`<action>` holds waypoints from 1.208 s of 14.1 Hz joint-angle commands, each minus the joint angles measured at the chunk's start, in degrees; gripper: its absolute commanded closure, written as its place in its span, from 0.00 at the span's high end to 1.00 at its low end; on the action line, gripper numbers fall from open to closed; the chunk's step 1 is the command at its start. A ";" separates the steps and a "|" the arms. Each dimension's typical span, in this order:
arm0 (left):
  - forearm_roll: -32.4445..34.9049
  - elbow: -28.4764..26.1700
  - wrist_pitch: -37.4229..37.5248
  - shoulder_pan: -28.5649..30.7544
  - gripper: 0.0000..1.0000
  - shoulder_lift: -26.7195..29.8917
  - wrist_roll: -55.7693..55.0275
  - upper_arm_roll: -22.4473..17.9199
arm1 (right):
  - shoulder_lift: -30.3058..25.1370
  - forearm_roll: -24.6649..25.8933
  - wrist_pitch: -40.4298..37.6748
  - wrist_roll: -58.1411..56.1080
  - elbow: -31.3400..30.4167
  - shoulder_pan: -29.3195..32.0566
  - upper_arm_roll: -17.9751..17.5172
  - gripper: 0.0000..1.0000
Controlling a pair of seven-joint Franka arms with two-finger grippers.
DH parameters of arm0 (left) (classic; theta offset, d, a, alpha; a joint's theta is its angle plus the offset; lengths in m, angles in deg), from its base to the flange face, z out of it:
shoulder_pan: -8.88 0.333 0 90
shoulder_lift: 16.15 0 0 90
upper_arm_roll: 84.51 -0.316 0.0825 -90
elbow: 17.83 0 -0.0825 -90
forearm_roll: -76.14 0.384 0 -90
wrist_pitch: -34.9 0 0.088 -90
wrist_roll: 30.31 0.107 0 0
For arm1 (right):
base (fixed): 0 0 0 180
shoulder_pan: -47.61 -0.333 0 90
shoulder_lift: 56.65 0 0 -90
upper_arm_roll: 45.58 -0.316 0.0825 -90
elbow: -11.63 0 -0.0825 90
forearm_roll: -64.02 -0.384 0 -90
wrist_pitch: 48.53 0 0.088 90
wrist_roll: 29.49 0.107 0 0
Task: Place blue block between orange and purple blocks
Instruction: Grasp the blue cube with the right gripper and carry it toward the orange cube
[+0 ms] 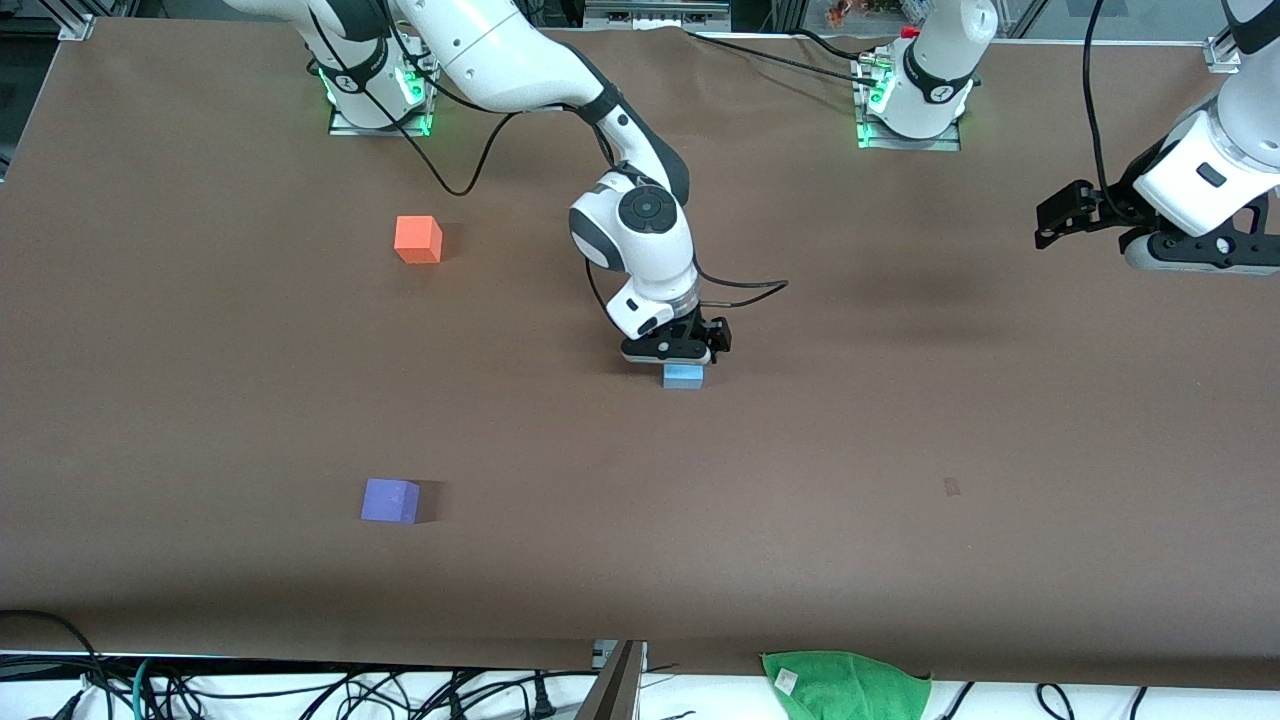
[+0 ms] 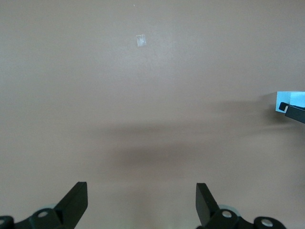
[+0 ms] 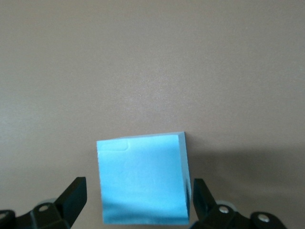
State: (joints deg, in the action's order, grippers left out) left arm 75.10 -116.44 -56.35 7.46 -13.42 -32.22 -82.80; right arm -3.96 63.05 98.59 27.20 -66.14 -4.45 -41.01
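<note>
The blue block (image 1: pixel 683 377) (image 3: pixel 143 179) rests on the brown table near its middle. My right gripper (image 1: pixel 684 352) (image 3: pixel 138 186) is lowered over it, open, with a finger on each side of the cube; one finger stands very close to the cube's face, the other clearly apart. The orange block (image 1: pixel 418 240) sits toward the right arm's end, closer to the robots' bases. The purple block (image 1: pixel 390 500) lies at the same end, nearer the front camera. My left gripper (image 1: pixel 1052 222) (image 2: pixel 141 188) waits open and empty above the left arm's end of the table; its wrist view catches the blue block (image 2: pixel 289 99) at the edge.
A green cloth (image 1: pixel 845 685) lies off the table's front edge, among cables (image 1: pixel 300 690). A small bit of clear tape (image 1: pixel 951 487) (image 2: pixel 140 40) sticks to the table toward the left arm's end. Bare brown table (image 1: pixel 400 370) stretches between the orange and purple blocks.
</note>
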 commanded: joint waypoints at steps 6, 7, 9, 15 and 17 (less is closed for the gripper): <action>1.13 1.84 1.42 0.11 1.00 -0.71 -0.98 0.49 | 0.40 0.70 1.23 -1.30 1.92 1.16 1.23 0.07; 1.13 1.84 1.42 0.02 1.00 -0.71 -1.07 0.49 | -0.38 0.44 0.89 -2.01 1.92 2.21 1.23 0.07; 1.13 1.84 1.42 0.02 1.00 -0.71 -1.07 0.49 | -2.49 0.17 -1.47 -4.11 1.49 4.67 0.88 0.07; 1.13 3.51 1.51 -0.07 1.00 -1.68 -0.72 0.58 | -17.84 -12.65 -17.38 -32.98 -11.75 17.31 1.23 0.07; 1.13 3.51 1.60 0.02 1.00 -1.68 -0.72 0.49 | -24.88 -13.01 -18.80 -41.87 -20.62 22.85 1.32 0.07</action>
State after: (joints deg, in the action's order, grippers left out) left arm 75.10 -115.00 -56.22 7.45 -14.03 -32.40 -82.57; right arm -18.63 51.68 80.37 -6.26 -73.60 13.83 -38.69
